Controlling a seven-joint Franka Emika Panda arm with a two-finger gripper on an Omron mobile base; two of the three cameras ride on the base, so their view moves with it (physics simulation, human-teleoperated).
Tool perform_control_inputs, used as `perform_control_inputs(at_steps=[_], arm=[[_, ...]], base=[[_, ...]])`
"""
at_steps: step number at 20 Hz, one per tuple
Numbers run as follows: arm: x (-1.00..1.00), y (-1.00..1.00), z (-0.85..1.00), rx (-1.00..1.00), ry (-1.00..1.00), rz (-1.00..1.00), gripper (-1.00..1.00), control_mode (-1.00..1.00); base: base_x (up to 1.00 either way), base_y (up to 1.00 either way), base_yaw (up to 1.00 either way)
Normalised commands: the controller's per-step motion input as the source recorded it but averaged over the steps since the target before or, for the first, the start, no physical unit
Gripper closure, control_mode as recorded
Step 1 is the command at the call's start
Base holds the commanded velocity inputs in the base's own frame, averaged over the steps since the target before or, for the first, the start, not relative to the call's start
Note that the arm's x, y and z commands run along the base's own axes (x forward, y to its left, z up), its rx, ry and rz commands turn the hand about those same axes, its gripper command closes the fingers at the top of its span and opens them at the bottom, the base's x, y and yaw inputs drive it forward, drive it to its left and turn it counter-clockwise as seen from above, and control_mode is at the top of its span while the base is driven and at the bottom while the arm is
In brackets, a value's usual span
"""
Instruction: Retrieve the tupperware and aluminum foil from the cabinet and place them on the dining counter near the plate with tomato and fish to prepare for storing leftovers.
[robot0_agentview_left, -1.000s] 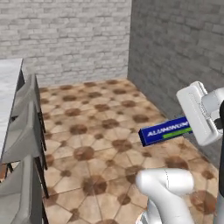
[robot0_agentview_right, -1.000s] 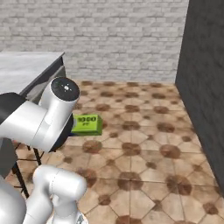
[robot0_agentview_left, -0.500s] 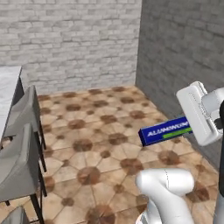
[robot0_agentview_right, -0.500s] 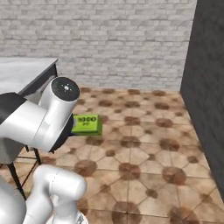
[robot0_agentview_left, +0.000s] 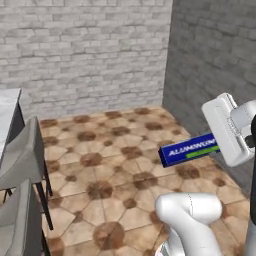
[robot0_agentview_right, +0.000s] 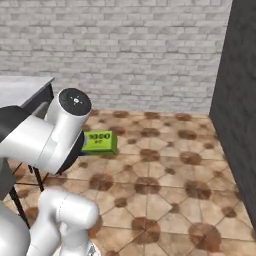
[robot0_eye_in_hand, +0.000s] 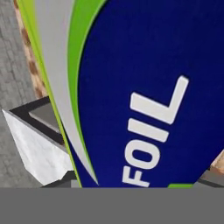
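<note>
My gripper (robot0_agentview_left: 220, 143) is shut on the aluminum foil (robot0_agentview_left: 188, 149), a long blue box with white lettering that juts out level to the left of the white hand. Its green end (robot0_agentview_right: 100, 142) pokes out beside the arm in the right base view. Close up, the blue box (robot0_eye_in_hand: 131, 87) covers my fingertips. The dining counter (robot0_agentview_left: 7, 109) is a grey slab at the far left, also seen as the counter (robot0_agentview_right: 24, 85) behind the arm, and its pale corner (robot0_eye_in_hand: 35, 151) lies off to the left of the box. The tupperware, cabinet, plate, tomato and fish are out of view.
Two grey chairs (robot0_agentview_left: 24, 159) stand along the counter's edge at the left. A light brick wall (robot0_agentview_left: 85, 50) closes the far side and a dark wall (robot0_agentview_right: 242, 100) the right. Brown patterned floor tiles (robot0_agentview_left: 110, 165) lie open between them.
The whole picture has shifted as the base moved: the counter slid left and the dark wall right. The foil box sits the same way in the hand.
</note>
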Motion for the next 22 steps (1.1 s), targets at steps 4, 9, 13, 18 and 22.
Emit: perform_control_inputs(at_steps=[4, 9, 13, 18, 22], arm=[[0.00, 0.00, 0.00, 0.00, 0.00, 0.00, 1.00, 1.00], [0.00, 0.00, 0.00, 0.00, 0.00, 0.00, 1.00, 1.00], [0.00, 0.00, 0.00, 0.00, 0.00, 0.00, 1.00, 1.00], [0.00, 0.00, 0.00, 0.00, 0.00, 0.00, 1.00, 1.00], [0.00, 0.00, 0.00, 0.00, 0.00, 0.00, 1.00, 1.00]], base=[[1.00, 0.00, 0.00], [1.00, 0.00, 0.00], [1.00, 0.00, 0.10], [1.00, 0.00, 0.17], [1.00, 0.00, 0.25]])
